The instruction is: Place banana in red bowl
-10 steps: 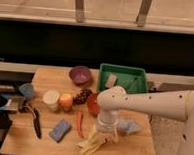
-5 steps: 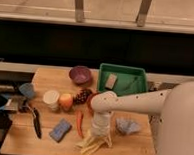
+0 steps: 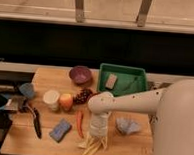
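Gripper (image 3: 97, 137) hangs just in front of the glossy orange-red round bowl (image 3: 93, 95), over the small pale yellow banana bunch (image 3: 92, 148); its hold cannot be told. Best lift high before crossing the bowl's rim.

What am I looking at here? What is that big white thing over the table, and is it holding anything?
The white thing is a robot's single arm, reaching in from the right. At its end is a two-finger gripper, down over the banana near the table's front edge; whether it holds the banana does not show. The one picture looks down on the wooden table. Also on it: a purple bowl, a green tray, grapes, a round fruit, a white cup, a blue sponge, a blue cloth, a thin red stick. The red bowl is mostly hidden behind the arm.
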Tool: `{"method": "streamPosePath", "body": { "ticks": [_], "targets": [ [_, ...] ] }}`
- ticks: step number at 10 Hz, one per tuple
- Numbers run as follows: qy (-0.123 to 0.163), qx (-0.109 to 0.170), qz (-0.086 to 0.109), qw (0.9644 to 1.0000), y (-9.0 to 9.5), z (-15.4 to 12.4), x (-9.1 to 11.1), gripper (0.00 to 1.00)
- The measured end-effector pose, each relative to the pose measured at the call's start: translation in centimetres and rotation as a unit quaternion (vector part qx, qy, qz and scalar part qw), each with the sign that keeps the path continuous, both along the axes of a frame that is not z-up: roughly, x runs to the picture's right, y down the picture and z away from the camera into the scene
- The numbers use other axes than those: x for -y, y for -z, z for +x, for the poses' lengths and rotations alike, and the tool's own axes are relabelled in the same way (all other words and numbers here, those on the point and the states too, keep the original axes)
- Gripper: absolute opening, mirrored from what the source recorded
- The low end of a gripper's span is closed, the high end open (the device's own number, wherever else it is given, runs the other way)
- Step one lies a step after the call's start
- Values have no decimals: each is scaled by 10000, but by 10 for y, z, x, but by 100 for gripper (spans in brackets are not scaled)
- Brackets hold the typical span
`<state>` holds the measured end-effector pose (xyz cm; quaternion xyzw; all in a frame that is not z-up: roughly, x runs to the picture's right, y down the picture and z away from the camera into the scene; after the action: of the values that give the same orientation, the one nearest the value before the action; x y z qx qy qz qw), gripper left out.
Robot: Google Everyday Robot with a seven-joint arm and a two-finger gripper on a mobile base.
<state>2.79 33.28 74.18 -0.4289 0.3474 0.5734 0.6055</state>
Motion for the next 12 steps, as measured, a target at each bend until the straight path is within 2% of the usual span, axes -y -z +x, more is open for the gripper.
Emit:
{"method": "streamPosePath", "body": {
  "ticks": [3,4,5,8,10,12],
  "targets": [
    [-40,-31,149,9999,5,3,11,15],
    [-94,-79,281,9995,10,9,22,5],
    [-150,-127,429,9989,16,15,36,0],
    [-356,-240,971,9943,37,37,88,0],
    [-584,-227,1459,9873,45,55,137,0],
    [-807,-205,1838,9794,44,71,181,0]
  ]
}}
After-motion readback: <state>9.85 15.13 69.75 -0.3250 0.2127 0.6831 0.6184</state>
